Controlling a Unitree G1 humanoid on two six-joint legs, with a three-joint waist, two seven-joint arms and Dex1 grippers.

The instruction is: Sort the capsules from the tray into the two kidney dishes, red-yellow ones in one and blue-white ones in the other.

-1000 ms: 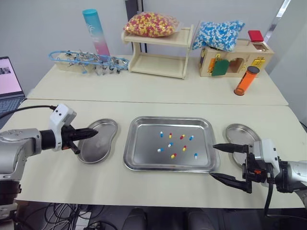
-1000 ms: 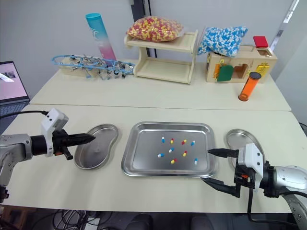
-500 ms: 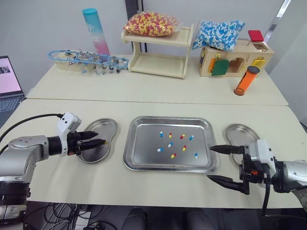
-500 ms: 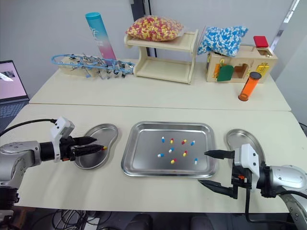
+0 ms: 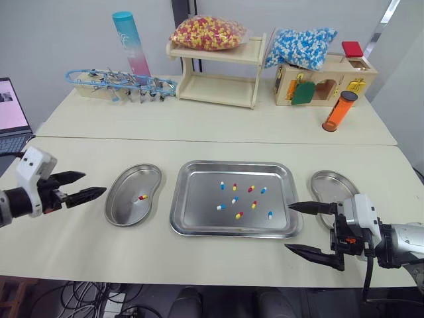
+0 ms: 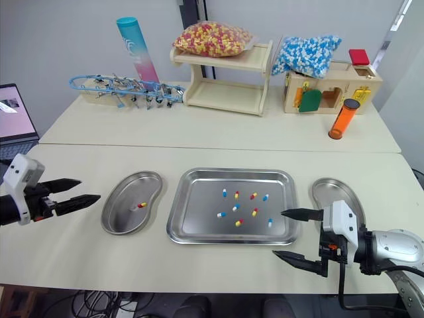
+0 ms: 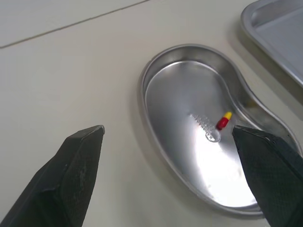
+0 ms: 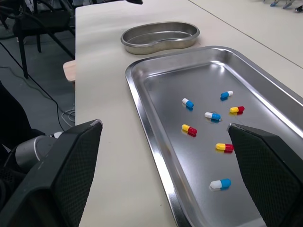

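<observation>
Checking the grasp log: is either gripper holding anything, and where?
Nothing held. Left gripper open beside the left dish, right gripper open by the tray.

No writing seems legible on anything here.

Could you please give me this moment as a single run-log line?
left gripper: open, beside left kidney dish | dish: one red-yellow capsule | tray: capsules of both colours | right gripper: open at tray's right edge
</observation>
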